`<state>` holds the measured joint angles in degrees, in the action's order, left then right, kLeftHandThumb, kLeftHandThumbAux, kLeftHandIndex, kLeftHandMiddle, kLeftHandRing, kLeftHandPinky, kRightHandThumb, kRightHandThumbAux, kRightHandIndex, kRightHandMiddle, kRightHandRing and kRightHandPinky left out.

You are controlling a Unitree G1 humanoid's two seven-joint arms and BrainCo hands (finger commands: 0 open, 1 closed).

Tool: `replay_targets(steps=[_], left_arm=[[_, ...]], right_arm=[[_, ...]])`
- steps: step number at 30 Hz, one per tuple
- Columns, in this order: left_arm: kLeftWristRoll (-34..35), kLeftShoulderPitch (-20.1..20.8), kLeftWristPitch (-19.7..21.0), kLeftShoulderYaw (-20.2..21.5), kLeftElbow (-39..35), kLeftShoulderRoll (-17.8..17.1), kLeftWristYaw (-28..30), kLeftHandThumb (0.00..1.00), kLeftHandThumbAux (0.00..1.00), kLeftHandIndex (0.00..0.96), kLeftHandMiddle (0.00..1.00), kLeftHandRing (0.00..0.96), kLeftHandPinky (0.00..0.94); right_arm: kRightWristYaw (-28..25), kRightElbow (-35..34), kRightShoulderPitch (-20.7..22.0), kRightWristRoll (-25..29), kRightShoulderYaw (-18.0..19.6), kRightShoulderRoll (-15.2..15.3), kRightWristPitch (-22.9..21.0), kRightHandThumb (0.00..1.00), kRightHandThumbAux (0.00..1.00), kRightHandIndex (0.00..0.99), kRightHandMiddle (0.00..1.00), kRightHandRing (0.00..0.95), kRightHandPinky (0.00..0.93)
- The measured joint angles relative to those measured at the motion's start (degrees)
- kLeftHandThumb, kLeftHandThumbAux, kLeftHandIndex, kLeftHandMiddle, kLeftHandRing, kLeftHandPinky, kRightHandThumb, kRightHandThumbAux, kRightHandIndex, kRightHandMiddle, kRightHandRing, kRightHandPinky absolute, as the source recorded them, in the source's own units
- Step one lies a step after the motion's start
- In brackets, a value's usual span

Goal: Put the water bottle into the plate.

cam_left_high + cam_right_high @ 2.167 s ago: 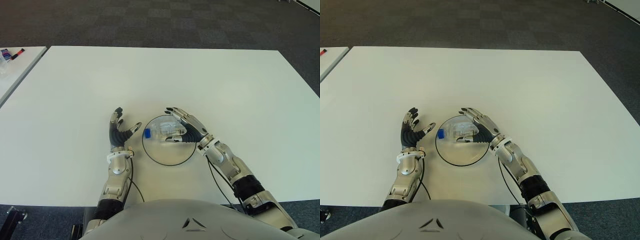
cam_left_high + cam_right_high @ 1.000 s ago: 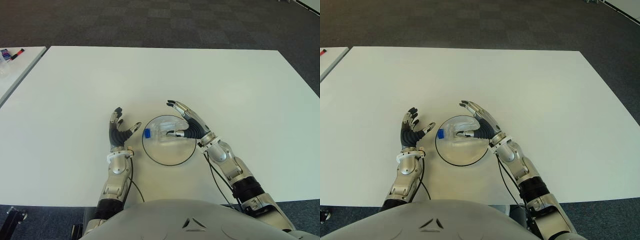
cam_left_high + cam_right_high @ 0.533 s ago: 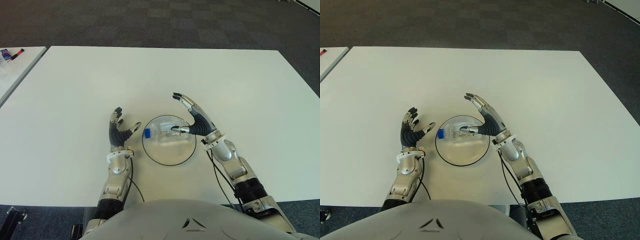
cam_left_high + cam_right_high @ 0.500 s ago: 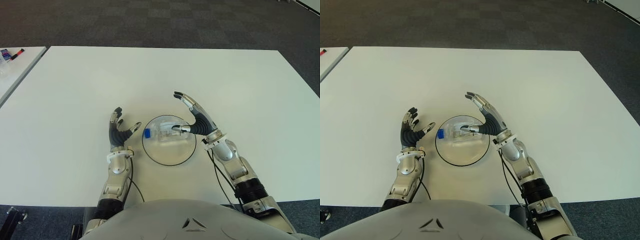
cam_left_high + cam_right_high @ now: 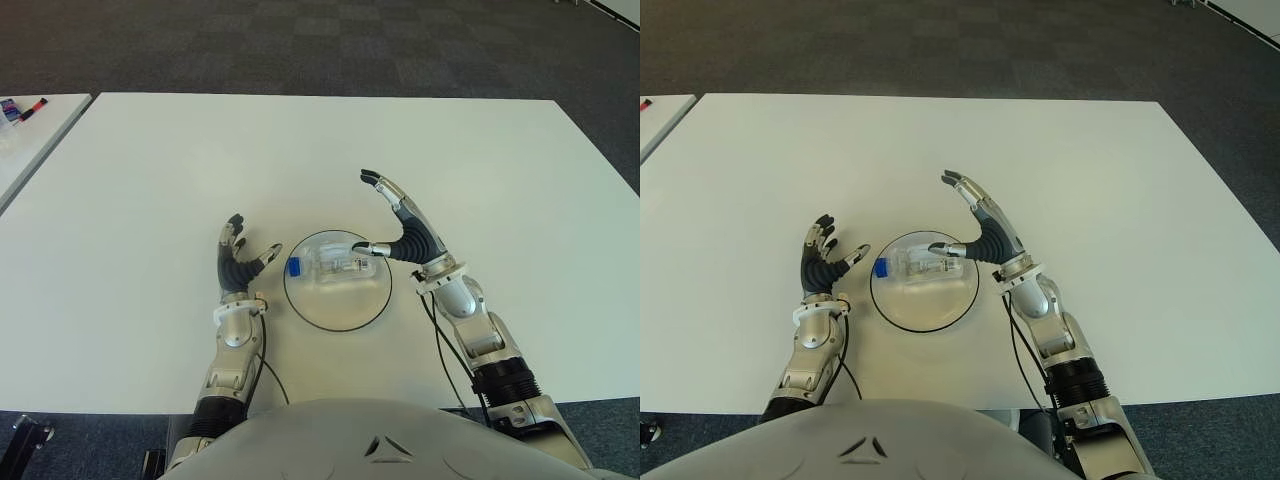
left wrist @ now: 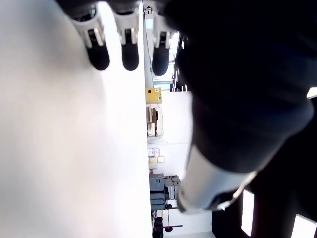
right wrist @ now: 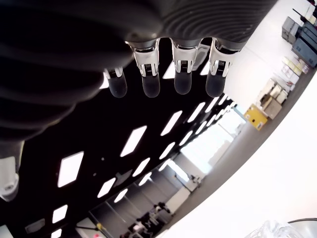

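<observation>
The water bottle [image 5: 335, 266] lay on its side inside the plate [image 5: 337, 315], its blue cap [image 5: 295, 267] pointing toward the left hand [image 5: 238, 265]. The right hand [image 5: 405, 228] was just to the right of the plate, fingers spread and raised, holding nothing; its thumb tip reached over the plate's rim near the bottle's base, though contact could not be judged. The left hand showed just to the left of the plate, fingers loosely spread and empty.

The 2 eye views gave the whole layout: hands, plate and bottle together. The right wrist view showed 4 straight fingertips [image 7: 150, 87] against ceiling lights [image 7: 133, 141], with a sliver of crinkled clear plastic at one corner. The left wrist view showed 3 dark fingertips [image 6: 130, 56] extended over the bare surface and a distant strip of room with shelving.

The table [image 5: 180, 170] was white and plain, reaching well beyond both hands. Past its far edge lay dark patterned carpet [image 5: 300, 45]. A second white table [image 5: 30, 135] stood far to the left of the left hand, with a few small items at its far corner.
</observation>
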<state>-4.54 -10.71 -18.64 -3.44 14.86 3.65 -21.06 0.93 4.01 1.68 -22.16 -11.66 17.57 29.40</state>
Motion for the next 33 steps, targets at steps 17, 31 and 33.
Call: replay_targets(steps=[17, 31, 33], left_arm=[[0.05, 0.32, -0.23, 0.13, 0.47, -0.05, 0.00, 0.000, 0.964, 0.157, 0.152, 0.120, 0.122], [-0.02, 0.34, -0.30, 0.14, 0.41, -0.08, 0.00, 0.000, 0.962, 0.153, 0.149, 0.113, 0.105], [-0.03, 0.34, -0.34, 0.13, 0.39, -0.09, 0.01, 0.000, 0.960, 0.152, 0.150, 0.114, 0.113]], right_arm=[[-0.71, 4.73, 1.13, 2.82, 2.86, -0.91, -1.02, 0.057, 0.595, 0.000, 0.000, 0.000, 0.000], [-4.75, 23.17, 5.37, 16.92, 8.03, -6.50, -0.62, 0.000, 0.742, 0.000, 0.000, 0.000, 0.000], [-6.66, 23.39, 5.35, 19.28, 8.21, -7.83, -0.66, 0.000, 0.734, 0.000, 0.000, 0.000, 0.000]])
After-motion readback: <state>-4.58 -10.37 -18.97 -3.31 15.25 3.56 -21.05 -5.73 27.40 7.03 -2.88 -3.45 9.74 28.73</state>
